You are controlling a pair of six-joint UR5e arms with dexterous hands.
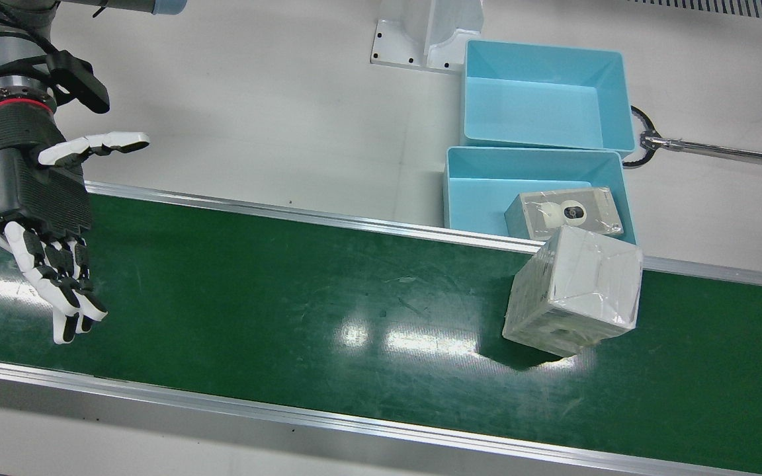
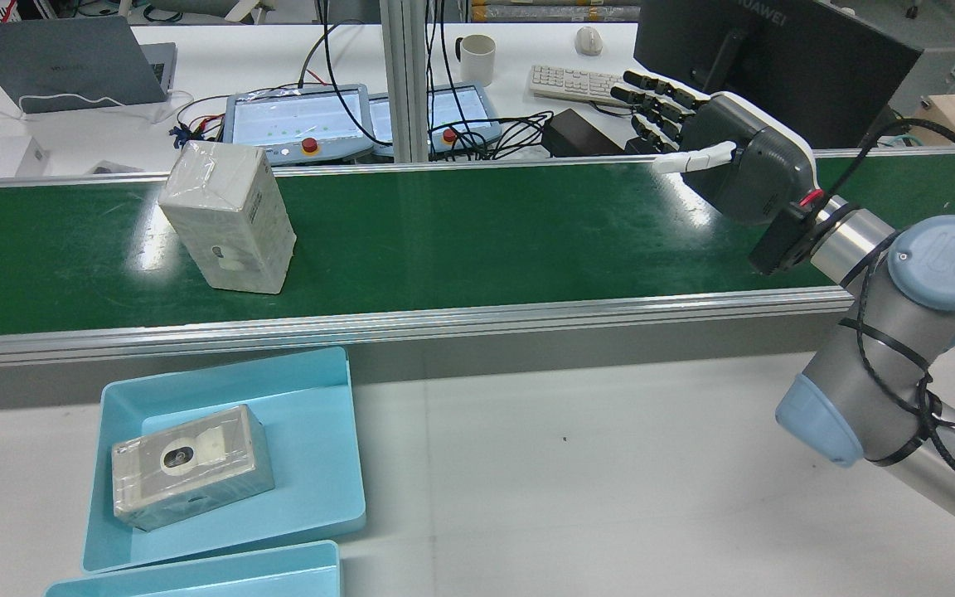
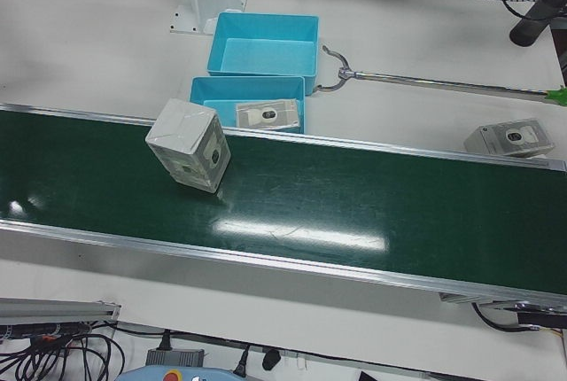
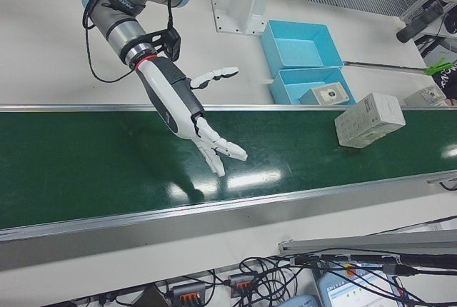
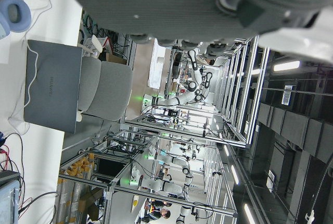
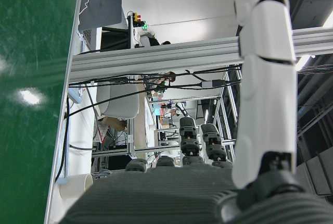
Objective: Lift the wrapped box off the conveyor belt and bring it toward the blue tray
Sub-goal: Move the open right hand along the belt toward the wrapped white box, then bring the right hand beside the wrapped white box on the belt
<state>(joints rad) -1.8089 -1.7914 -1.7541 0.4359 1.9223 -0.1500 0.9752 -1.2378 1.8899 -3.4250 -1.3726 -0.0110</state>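
Note:
The wrapped box (image 1: 573, 294) stands tilted on the green conveyor belt (image 1: 288, 291), close to the belt edge by the blue tray (image 1: 460, 192). It also shows in the rear view (image 2: 229, 220), the left-front view (image 3: 188, 146) and the right-front view (image 4: 369, 120). My right hand (image 1: 37, 198) is open and empty, hovering over the belt far from the box, fingers spread; it also shows in the rear view (image 2: 734, 157) and the right-front view (image 4: 186, 107). Only the palm and parts of the fingers of my left hand (image 5: 182, 0) show, in its own view.
The near blue tray holds another wrapped box (image 1: 563, 213). A second, empty blue tray (image 1: 543, 92) sits behind it. A metal rod tool (image 1: 718, 151) lies beside the trays. One more wrapped box (image 3: 509, 139) rests on the table past the belt.

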